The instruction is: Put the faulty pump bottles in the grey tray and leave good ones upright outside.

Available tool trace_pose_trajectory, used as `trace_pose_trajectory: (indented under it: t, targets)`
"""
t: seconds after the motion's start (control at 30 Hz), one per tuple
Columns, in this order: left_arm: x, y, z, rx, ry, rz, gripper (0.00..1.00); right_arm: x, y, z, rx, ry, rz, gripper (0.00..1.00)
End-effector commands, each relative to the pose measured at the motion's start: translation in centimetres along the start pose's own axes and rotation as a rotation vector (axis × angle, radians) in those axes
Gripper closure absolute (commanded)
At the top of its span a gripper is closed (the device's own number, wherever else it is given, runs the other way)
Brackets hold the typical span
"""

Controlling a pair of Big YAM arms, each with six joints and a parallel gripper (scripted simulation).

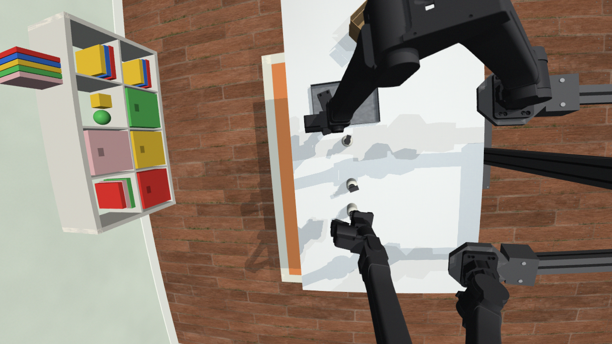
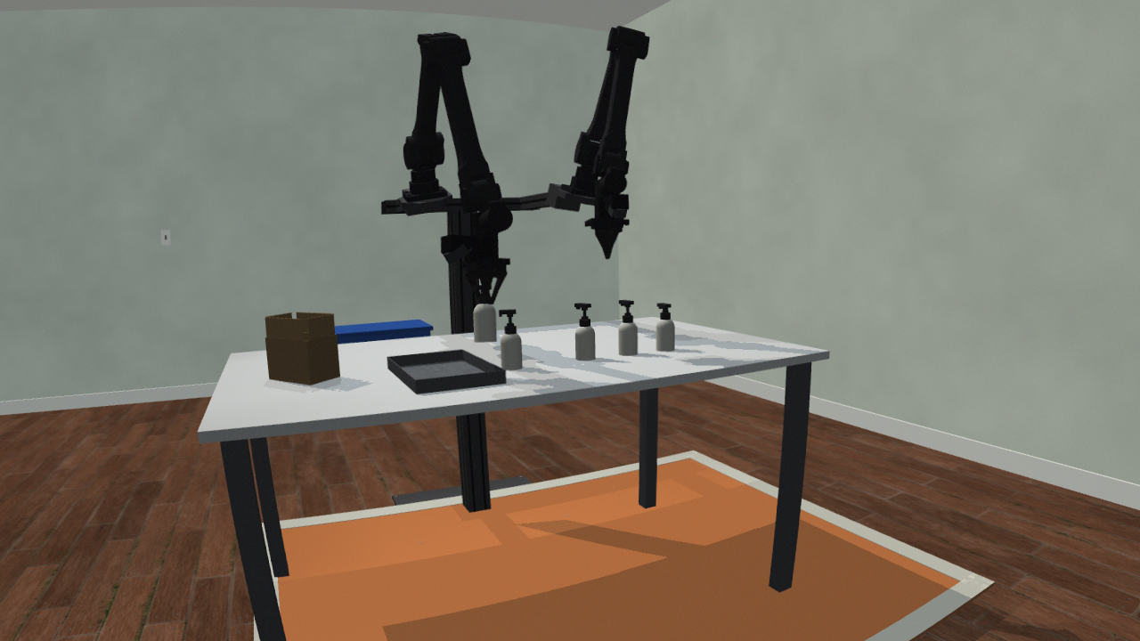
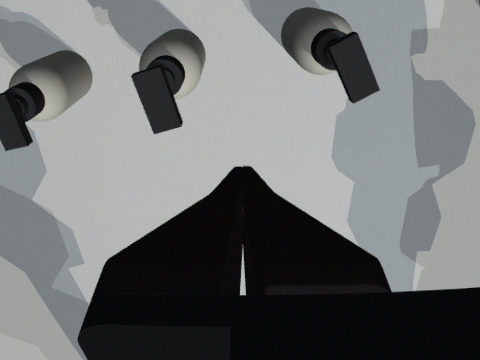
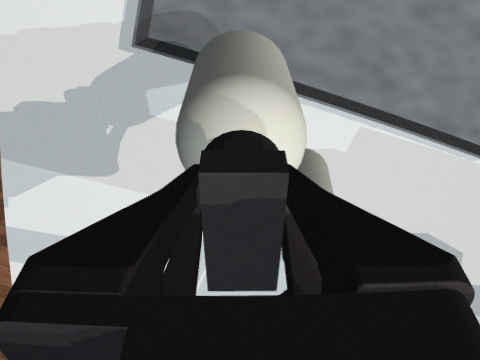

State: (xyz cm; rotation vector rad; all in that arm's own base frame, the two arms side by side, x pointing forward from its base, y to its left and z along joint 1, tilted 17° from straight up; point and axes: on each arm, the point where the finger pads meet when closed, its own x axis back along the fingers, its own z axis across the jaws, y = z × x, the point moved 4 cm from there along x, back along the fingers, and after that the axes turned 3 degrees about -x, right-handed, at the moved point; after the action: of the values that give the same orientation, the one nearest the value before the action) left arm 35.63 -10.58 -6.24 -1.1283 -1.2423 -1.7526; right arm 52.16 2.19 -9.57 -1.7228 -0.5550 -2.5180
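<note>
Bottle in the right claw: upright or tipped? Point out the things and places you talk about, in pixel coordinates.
Upright: in the exterior view, the bottle (image 2: 484,325) (image 4: 242,100) hangs straight below the right claw (image 1: 337,126) (image 2: 485,297) (image 4: 241,179), rounded shoulder on top.
</note>
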Motion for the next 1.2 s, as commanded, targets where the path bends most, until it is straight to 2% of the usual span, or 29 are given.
trace_pose_trajectory:
  t: [0.0,0.23,0.47,0.53,0.73,0.83,0.93,1.17]
  targets:
    - [-0.2,-0.1,-3.1,-0.125,-0.024,-0.086,1.0,-0.2,-1.5,-2.6,0.121,-0.006,0.034,0.78]
    - [2.0,-3.2,-11.5,-0.392,-0.127,-0.33,1.0,-0.3,-0.5,-9.4,0.139,-0.056,0.055,0.78]
    - [6.2,-7.5,-17.4,-0.625,-0.25,-0.571,1.0,0.0,0.0,-14.5,0.149,-0.095,0.073,0.78]
    - [6.2,-7.5,-17.4,-0.625,-0.25,-0.571,1.0,0.0,0.0,-14.5,0.149,-0.095,0.073,0.78]
    - [10.7,-11.6,-20.3,-0.777,-0.365,-0.755,1.0,-0.1,-0.5,-17.2,0.137,-0.131,0.089,0.78]
    - [12.2,-12.9,-20.8,-0.817,-0.405,-0.808,1.0,-0.9,-0.3,-16.0,0.15,-0.108,0.082,0.78]
    - [13.0,-13.7,-21.1,-0.836,-0.428,-0.835,1.0,-1.3,-0.4,-16.1,0.15,-0.109,0.083,0.78]
    - [13.6,-13.0,-21.3,-0.804,-0.442,-0.861,1.0,-0.7,-0.2,-15.9,0.138,-0.101,0.078,0.78]
